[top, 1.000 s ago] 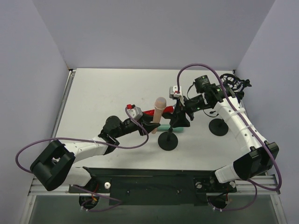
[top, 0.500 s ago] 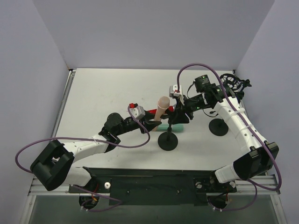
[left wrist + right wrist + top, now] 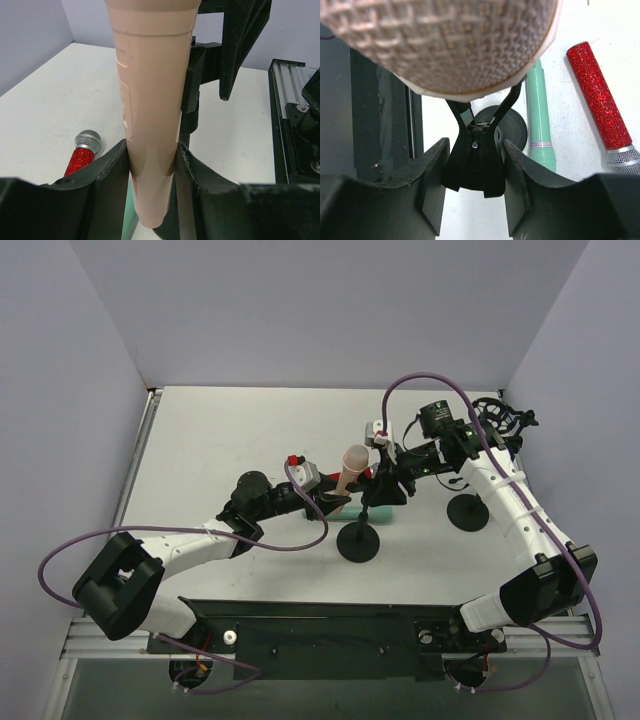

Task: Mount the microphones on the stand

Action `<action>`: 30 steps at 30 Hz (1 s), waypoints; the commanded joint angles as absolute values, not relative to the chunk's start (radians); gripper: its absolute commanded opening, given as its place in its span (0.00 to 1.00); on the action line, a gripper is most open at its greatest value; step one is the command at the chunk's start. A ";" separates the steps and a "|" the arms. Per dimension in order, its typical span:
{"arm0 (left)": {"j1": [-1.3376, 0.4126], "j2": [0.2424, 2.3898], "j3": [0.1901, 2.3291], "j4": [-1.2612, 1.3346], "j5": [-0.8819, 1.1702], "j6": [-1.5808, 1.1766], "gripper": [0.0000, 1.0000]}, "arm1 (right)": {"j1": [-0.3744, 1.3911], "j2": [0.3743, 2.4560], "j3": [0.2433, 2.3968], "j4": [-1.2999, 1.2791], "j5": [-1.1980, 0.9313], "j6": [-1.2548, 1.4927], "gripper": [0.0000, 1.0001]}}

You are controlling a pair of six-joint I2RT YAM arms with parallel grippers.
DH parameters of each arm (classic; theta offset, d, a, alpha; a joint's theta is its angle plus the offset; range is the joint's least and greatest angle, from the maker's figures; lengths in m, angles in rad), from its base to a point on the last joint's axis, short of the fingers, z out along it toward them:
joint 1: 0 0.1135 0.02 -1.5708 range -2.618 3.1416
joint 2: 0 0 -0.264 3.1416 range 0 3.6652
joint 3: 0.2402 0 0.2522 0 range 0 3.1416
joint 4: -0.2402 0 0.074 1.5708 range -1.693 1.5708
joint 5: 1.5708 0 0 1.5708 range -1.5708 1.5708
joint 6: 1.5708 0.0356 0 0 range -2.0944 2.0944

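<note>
My left gripper [image 3: 330,502] is shut on the lower handle of the pale pink microphone [image 3: 352,464] and holds it upright above the table, right beside the stand's clip. The left wrist view shows the pink handle [image 3: 150,100] between my fingers, with the black clip [image 3: 200,65] just behind it. My right gripper [image 3: 385,485] is shut on the handles of the stand clip [image 3: 477,165], whose jaws open towards the pink mesh head [image 3: 445,40]. The stand's round base [image 3: 358,542] sits below. The mint green microphone [image 3: 540,115] and the glittery red microphone [image 3: 597,95] lie on the table.
A second black stand [image 3: 467,512] with a ring-shaped holder [image 3: 500,420] stands at the right, behind my right arm. Purple cables loop over both arms. Grey walls close in the white table [image 3: 220,440] on three sides.
My left gripper has carried the pink microphone to the right and up, closer to the clip. The right gripper has stayed on the clip with little movement.
</note>
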State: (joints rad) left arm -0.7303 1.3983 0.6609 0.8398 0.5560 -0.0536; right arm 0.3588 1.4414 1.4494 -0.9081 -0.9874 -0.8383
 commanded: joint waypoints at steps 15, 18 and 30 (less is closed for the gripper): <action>-0.719 1.373 0.758 0.696 0.635 0.055 0.00 | 0.339 1.401 1.391 -0.865 -1.043 -0.799 0.56; -0.719 1.371 0.759 0.690 0.640 0.055 0.00 | 0.339 1.394 1.381 -0.850 -1.039 -0.793 0.64; -0.718 1.367 0.761 0.699 0.660 0.048 0.00 | 0.341 1.384 1.382 -0.845 -1.039 -0.792 0.00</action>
State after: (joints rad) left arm -0.7185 1.3907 0.7212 0.6857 0.6121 0.0372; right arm 0.3370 1.4113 1.3819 -0.8223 -1.0042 -0.7971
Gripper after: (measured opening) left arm 0.456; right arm 0.295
